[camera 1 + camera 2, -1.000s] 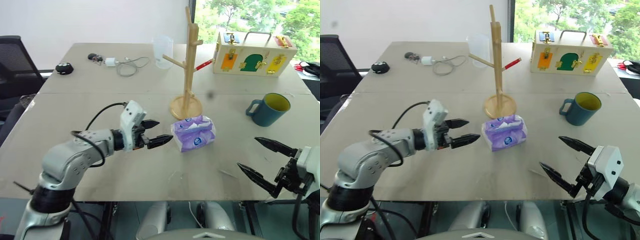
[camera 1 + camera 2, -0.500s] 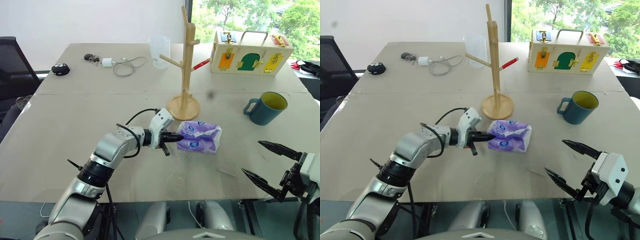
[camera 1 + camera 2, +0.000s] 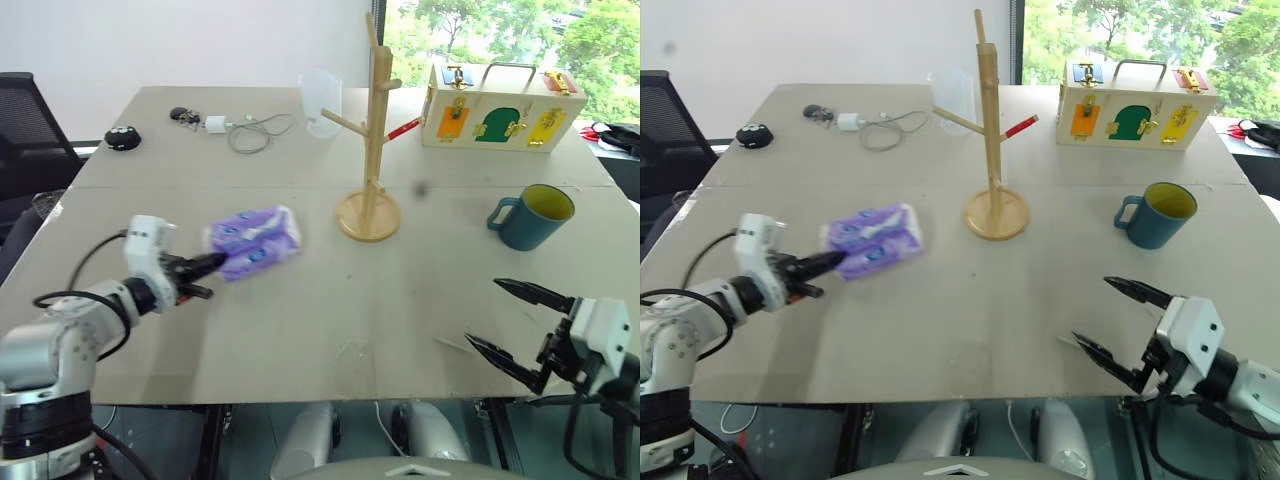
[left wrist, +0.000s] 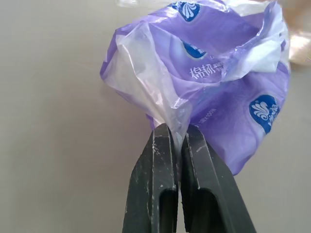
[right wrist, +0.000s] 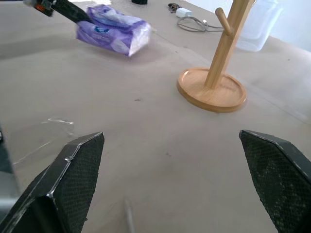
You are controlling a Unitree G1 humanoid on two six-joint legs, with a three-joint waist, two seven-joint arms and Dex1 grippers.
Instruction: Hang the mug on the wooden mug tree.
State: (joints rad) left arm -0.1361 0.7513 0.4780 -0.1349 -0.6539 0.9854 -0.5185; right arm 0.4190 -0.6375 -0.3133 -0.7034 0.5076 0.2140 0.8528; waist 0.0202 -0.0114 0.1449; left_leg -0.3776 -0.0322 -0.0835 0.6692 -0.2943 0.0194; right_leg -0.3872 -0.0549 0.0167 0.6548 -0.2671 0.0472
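The teal-blue mug (image 3: 535, 215) with a yellow inside stands upright on the right of the table, handle toward the left. The wooden mug tree (image 3: 372, 140) rises from its round base mid-table. My left gripper (image 3: 205, 268) is shut on the plastic wrap of a purple tissue pack (image 3: 254, 241), holding it above the left part of the table; the left wrist view shows the tissue pack (image 4: 209, 87) pinched between the fingers (image 4: 155, 184). My right gripper (image 3: 510, 320) is open near the front right edge, in front of the mug and apart from it.
A wooden latch box (image 3: 507, 105) with coloured doors stands at the back right. A clear measuring cup (image 3: 324, 102) sits behind the tree. A charger with cable (image 3: 245, 128), keys and a black object (image 3: 125, 137) lie at the back left. A black chair (image 3: 25, 130) is at the left.
My left gripper closed on the tissue pack near the tree base and carried it away to the left. The right gripper stayed open and hardly moved.
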